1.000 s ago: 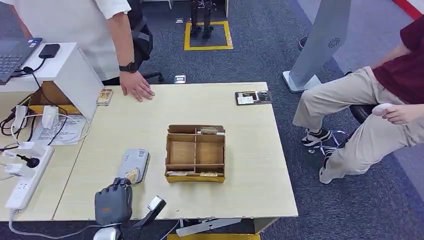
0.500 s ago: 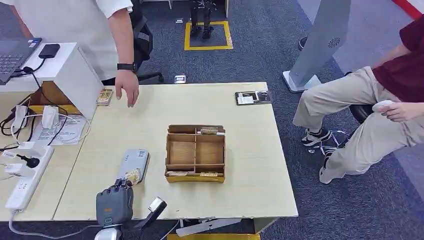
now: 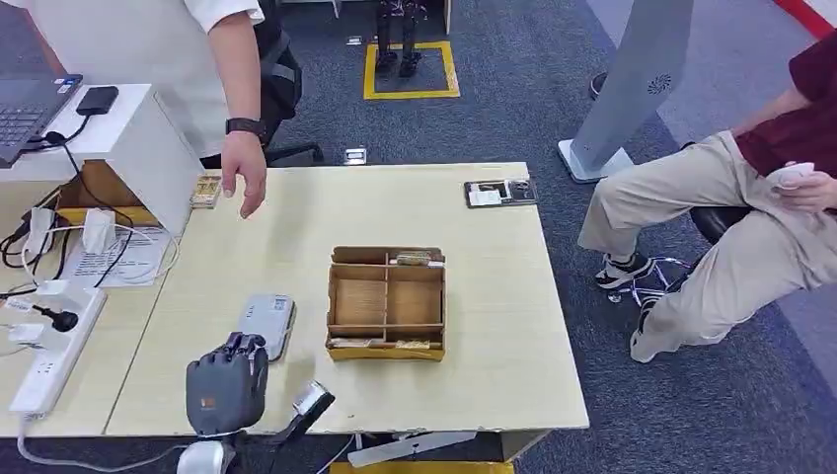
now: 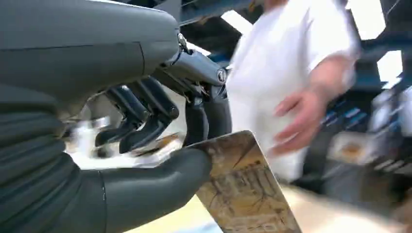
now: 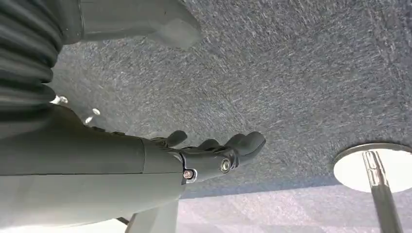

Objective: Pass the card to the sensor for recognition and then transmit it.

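Observation:
My left hand (image 3: 227,385) hangs over the table's near edge, just short of the grey sensor (image 3: 266,324) lying flat on the table. It pinches a brown patterned card (image 4: 243,194) between the thumb (image 4: 160,182) and the fingers, as the left wrist view shows close up. In the head view the back of the hand hides the card. My right hand (image 5: 214,155) hangs beside me above grey carpet, fingers loosely stretched out with nothing in them.
A wooden divided box (image 3: 385,301) stands mid-table, right of the sensor. A person in white stands at the far left, one hand (image 3: 244,178) raised above the table near a card stack (image 3: 206,190). A power strip (image 3: 49,355) lies left. A seated person (image 3: 730,217) is at the right.
The person's hand has lifted off the table and moved left and slightly nearer to me. My left hand has shifted slightly, and the card's tip over the sensor is now hidden behind it.

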